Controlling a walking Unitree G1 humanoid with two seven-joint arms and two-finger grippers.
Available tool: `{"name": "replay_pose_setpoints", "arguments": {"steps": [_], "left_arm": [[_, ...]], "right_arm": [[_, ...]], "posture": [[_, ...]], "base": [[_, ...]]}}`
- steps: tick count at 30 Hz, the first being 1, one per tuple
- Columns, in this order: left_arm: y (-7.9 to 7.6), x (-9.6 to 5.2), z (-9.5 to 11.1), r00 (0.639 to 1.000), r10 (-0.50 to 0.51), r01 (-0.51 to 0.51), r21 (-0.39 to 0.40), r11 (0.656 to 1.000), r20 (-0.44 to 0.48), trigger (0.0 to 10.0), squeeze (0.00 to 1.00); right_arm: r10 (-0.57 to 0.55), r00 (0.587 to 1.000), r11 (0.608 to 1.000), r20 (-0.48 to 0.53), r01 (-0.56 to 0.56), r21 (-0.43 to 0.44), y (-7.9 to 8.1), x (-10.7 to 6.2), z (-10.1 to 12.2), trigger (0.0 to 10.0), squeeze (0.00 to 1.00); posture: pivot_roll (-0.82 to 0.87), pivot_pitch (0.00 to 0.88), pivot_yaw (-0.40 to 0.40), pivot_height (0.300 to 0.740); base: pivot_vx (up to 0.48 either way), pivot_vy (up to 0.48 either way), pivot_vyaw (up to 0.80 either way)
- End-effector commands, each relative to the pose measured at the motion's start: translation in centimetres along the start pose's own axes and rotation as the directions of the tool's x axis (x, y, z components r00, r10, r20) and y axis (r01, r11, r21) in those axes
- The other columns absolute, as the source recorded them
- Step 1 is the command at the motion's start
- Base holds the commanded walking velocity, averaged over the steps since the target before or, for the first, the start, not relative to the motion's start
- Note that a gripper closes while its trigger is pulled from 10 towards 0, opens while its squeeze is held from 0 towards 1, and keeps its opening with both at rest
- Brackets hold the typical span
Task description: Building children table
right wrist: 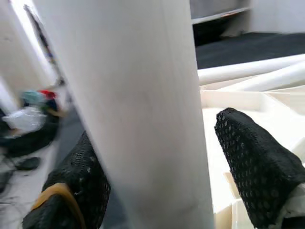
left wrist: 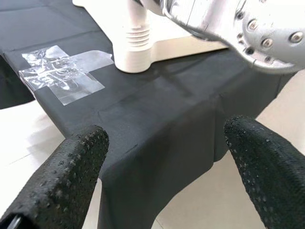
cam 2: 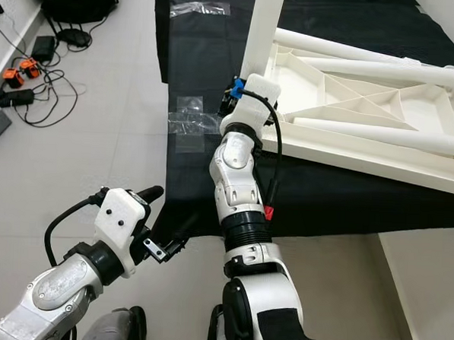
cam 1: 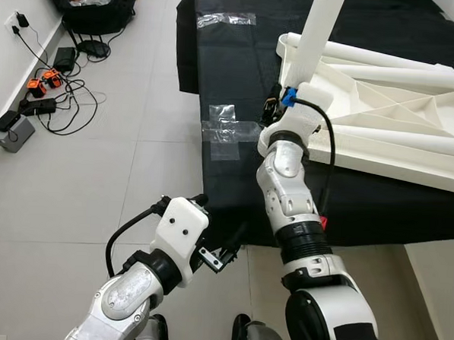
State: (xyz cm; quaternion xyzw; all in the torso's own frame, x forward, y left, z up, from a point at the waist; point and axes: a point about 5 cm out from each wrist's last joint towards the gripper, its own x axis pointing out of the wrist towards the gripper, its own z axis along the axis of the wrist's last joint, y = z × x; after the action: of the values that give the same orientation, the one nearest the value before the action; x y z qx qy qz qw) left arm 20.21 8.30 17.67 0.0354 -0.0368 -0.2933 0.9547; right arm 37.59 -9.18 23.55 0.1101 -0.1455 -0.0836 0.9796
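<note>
A white children's table (cam 1: 396, 141) lies upside down on a black cloth (cam 1: 240, 56). One white leg (cam 1: 322, 23) stands upright in its near left corner. My right gripper (right wrist: 162, 157) reaches around that leg, one black finger against it and the other finger (right wrist: 257, 162) a small gap away, at open width. Other white legs (cam 1: 385, 55) lie loose on the table's underside. My left gripper (left wrist: 167, 157) hangs open and empty low at the cloth's front edge, pointing toward the leg's threaded base (left wrist: 136, 43).
Clear tape patches (cam 1: 228, 128) sit on the cloth left of the table corner. Cables, chargers and a power strip (cam 1: 48, 92) lie on the tiled floor at the left wall, with a black bag (cam 1: 95, 3) behind. A pale ledge (cam 1: 434, 287) is at lower right.
</note>
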Motion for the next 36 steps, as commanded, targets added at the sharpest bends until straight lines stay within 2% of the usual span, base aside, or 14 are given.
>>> {"name": "replay_pose_setpoints", "arguments": {"steps": [1, 6, 12, 13, 15, 16, 23, 26, 27, 28, 32, 33, 34, 36], "left_arm": [[-0.1, -0.1, -0.5, 1.0, -0.01, 0.009, -0.011, 1.0, -0.018, 10.0, 0.0], [-0.1, -0.1, -0.8, 1.0, -0.012, 0.012, -0.011, 1.0, -0.02, 10.0, 0.0], [-0.1, 0.1, -1.0, 1.0, -0.013, 0.013, -0.011, 1.0, -0.02, 10.0, 0.0], [0.0, 0.1, -1.1, 1.0, -0.012, 0.012, -0.011, 1.0, -0.02, 10.0, 0.0], [0.0, 0.1, -1.1, 1.0, -0.011, 0.011, -0.01, 1.0, -0.019, 10.0, 0.0], [0.0, 0.1, -1.1, 1.0, -0.01, 0.01, -0.01, 1.0, -0.019, 10.0, 0.0], [0.0, 0.2, -1.2, 1.0, -0.008, 0.008, -0.01, 1.0, -0.018, 10.0, 0.0], [0.0, 0.2, -1.3, 1.0, -0.008, 0.008, -0.01, 1.0, -0.015, 10.0, 0.0], [0.1, 0.3, -1.4, 1.0, -0.005, 0.005, -0.008, 1.0, -0.016, 10.0, 0.0], [0.2, 0.3, -1.4, 1.0, 0.004, -0.004, -0.012, 1.0, -0.016, 10.0, 0.0], [0.3, 0.4, -1.5, 1.0, 0.011, -0.011, -0.015, 1.0, -0.016, 10.0, 0.0], [0.5, 0.4, -1.5, 1.0, 0.021, -0.021, -0.014, 1.0, -0.018, 10.0, 0.0], [0.5, 0.4, -1.5, 1.0, 0.021, -0.021, -0.014, 1.0, -0.018, 10.0, 0.0], [0.9, 0.3, -1.6, 0.998, 0.064, -0.064, -0.014, 0.998, -0.016, 10.0, 0.0]], "right_arm": [[0.05, 0.998, 0.998, -0.031, -0.048, 0.042, 0.0, -0.4, -0.4, 10.0, 0.0], [0.145, 0.989, 0.988, -0.039, -0.142, 0.067, -0.2, -0.8, -0.2, 10.0, 0.0], [0.201, 0.979, 0.98, -0.045, -0.2, 0.023, -1.2, -1.3, -0.2, 10.0, 0.0], [0.205, 0.978, 0.979, -0.048, -0.205, 0.002, -1.6, -1.4, -0.3, 10.0, 0.38], [0.207, 0.977, 0.978, -0.051, -0.208, -0.011, -1.8, -1.5, -0.3, 10.0, 0.38], [0.213, 0.975, 0.976, -0.056, -0.215, -0.022, -2.1, -1.6, -0.4, 10.0, 1.0], [0.256, 0.963, 0.965, -0.081, -0.259, -0.033, -2.5, -2.3, -0.6, 10.0, 1.0], [0.319, 0.943, 0.947, -0.099, -0.32, 0.002, -2.7, -3.1, -0.6, 10.0, 1.0], [0.354, 0.929, 0.935, -0.106, -0.354, 0.019, -2.9, -3.7, -0.6, 10.0, 0.0], [0.382, 0.918, 0.923, -0.108, -0.384, 0.003, -3.5, -4.5, -0.7, 10.0, 0.0], [0.398, 0.911, 0.916, -0.109, -0.402, -0.013, -3.8, -5.1, -0.7, 10.0, 0.0], [0.389, 0.913, 0.916, -0.12, -0.397, -0.051, -4.9, -5.7, -1.0, 10.0, 0.0], [0.389, 0.913, 0.916, -0.12, -0.397, -0.051, -4.9, -5.7, -1.0, 10.0, 0.0], [0.323, 0.934, 0.933, -0.155, -0.342, -0.114, -7.7, -7.2, -1.8, 10.0, 0.0]], "posture": [[0.09, 0.152, -0.045, 0.74], [0.09, 0.141, -0.041, 0.74], [0.08, 0.13, -0.042, 0.74], [0.08, 0.129, -0.044, 0.74], [0.08, 0.129, -0.044, 0.74], [0.08, 0.128, -0.045, 0.74], [0.08, 0.122, -0.042, 0.74], [0.07, 0.115, -0.043, 0.74], [0.07, 0.11, -0.043, 0.74], [0.06, 0.106, -0.043, 0.74], [0.06, 0.106, -0.043, 0.74], [0.06, 0.098, -0.042, 0.74], [0.06, 0.098, -0.042, 0.74], [0.06, 0.079, -0.041, 0.74]], "base": [[0.0, 0.0, 0.0], [0.0, 0.0, 0.0], [0.0, 0.0, 0.0], [0.0, 0.0, 0.0], [0.0, 0.0, 0.0], [0.0, 0.0, 0.0], [0.0, 0.0, 0.0], [0.0, 0.0, 0.0], [0.0, 0.0, 0.0], [0.0, 0.0, 0.0], [0.0, 0.0, 0.0], [0.0, 0.0, 0.0], [0.0, 0.0, 0.0], [0.0, 0.0, 0.0]]}}
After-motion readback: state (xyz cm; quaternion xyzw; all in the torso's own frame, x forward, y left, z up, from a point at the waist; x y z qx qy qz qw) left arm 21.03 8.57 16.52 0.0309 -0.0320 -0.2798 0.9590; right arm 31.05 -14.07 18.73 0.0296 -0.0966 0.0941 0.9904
